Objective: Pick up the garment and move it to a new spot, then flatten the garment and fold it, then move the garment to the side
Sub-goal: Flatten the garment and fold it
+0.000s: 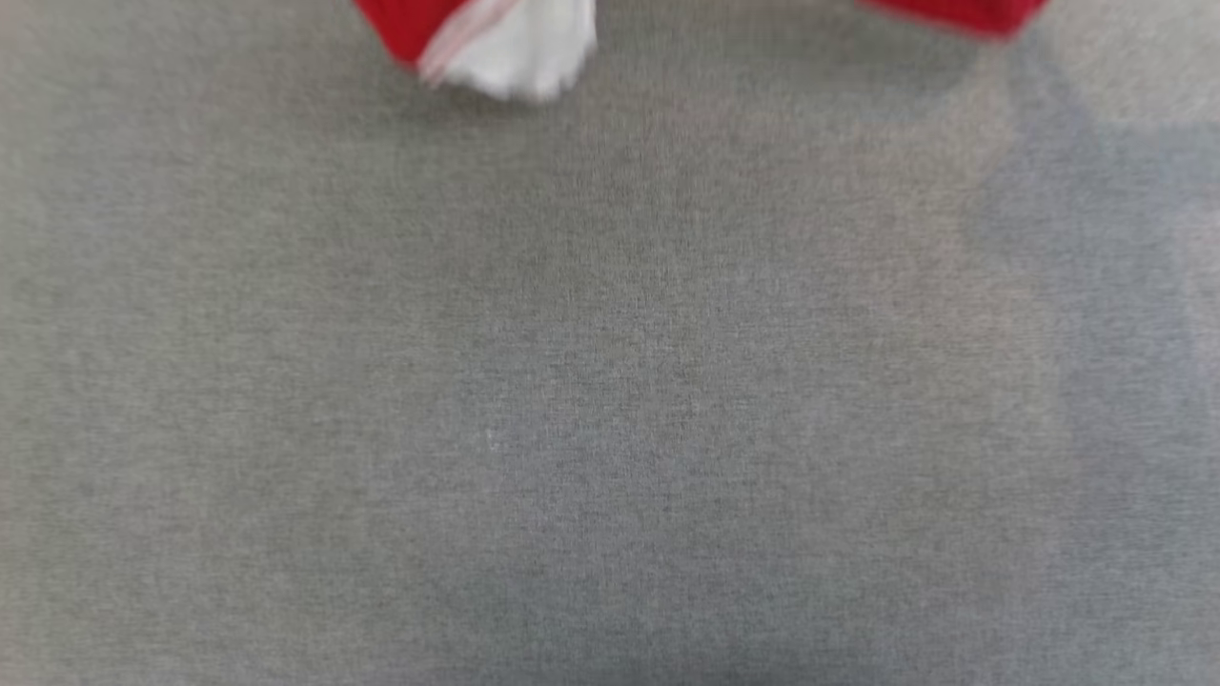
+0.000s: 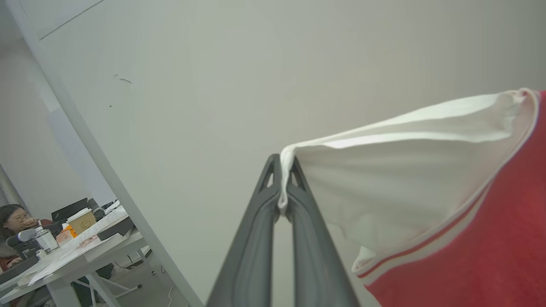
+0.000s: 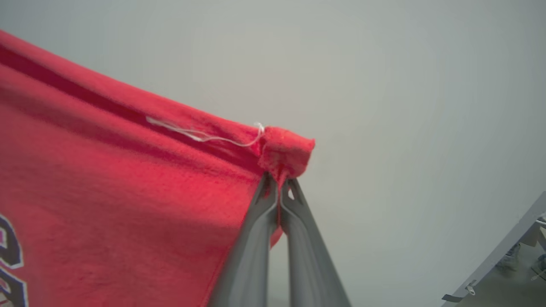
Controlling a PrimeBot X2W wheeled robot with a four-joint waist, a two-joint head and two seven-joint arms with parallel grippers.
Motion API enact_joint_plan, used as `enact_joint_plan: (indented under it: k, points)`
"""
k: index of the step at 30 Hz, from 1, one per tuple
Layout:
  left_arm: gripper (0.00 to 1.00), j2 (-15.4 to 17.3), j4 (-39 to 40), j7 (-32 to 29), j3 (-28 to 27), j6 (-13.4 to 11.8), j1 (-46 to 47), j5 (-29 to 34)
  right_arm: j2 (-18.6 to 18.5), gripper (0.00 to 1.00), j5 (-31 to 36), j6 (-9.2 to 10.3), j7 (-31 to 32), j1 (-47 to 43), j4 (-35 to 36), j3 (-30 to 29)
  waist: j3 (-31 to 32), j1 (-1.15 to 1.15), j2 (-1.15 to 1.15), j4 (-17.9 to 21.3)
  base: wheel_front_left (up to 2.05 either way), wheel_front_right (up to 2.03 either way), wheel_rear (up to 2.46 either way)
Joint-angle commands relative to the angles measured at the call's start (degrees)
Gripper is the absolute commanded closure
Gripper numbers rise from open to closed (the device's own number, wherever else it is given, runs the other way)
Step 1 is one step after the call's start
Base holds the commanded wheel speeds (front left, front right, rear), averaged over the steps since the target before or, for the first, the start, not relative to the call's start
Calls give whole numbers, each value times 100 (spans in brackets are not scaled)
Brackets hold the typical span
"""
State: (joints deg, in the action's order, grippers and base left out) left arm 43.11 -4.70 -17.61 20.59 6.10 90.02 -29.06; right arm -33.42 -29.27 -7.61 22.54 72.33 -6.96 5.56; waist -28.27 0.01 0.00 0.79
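Left gripper (image 2: 284,164) pinches the white sleeve of the garment (image 2: 426,192), right gripper (image 3: 279,181) clamps a red corner near black lettering (image 3: 10,256); head view has sleeve and red cloth up top over a grey surface (image 1: 610,381)

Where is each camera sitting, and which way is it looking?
Head view: on the robot's head, looking down at a grey surface; garment at the top edge.
Left wrist view: on the left wrist, facing a pale wall; left fingers pinch the white sleeve.
Right wrist view: on the right wrist, facing pale wall; right fingers pinch a red corner.
Shared: all show the garment.
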Motion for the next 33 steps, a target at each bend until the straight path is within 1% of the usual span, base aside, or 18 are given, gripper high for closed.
enact_joint_plan:
  k: [1, 3, 8, 11, 14, 18, 22, 28, 33]
  points:
    - [100, -27, -297, 136, 43, 9, 425, 190, -4, 100, 120, 12, -136, 276, -262, 82, -737, -1, 0, 31, 0, 0, 0]
    - [100, -159, -912, 397, 237, 67, 1057, 397, 67, 100, 233, 12, -397, 753, -704, 279, -889, -1, 0, 48, 0, 0, 0]
    - [100, -473, -2137, 1115, 536, 109, 2093, 750, 288, 100, 495, 12, -1042, 1566, -1708, 530, -1091, -1, 0, 58, 0, 0, 0]
    - [100, -664, -2753, 1480, 664, 119, 2388, 814, 405, 100, 658, 12, -1457, 1910, -2212, 588, -1190, -1, 0, 25, 0, 0, 0]
    - [100, -849, -3248, 1893, 822, 128, 2373, 770, 565, 100, 764, 12, -1927, 2079, -2670, 654, -1234, -1, 0, -23, 0, 0, 0]
    - [100, -1084, -3680, 2391, 1037, 135, 1938, 587, 710, 100, 766, 12, -2363, 1990, -3087, 926, -1220, -1, 0, -107, 0, 0, 0]
    - [100, -1373, -3868, 2852, 1208, 136, 1138, 280, 820, 100, 656, 12, -2778, 1607, -3355, 1293, -1049, -1, 0, -198, 0, 0, 0]
    - [100, -1640, -3791, 3146, 1388, 137, -162, -41, 978, 100, 263, 12, -3165, 788, -3499, 1828, -598, -1, 0, -282, 0, 0, 0]
    - [100, -1730, -3559, 3219, 1523, 138, -1343, -244, 988, 100, -132, 12, -3321, -44, -3413, 2263, -110, -1, 0, -340, 0, 0, 0]
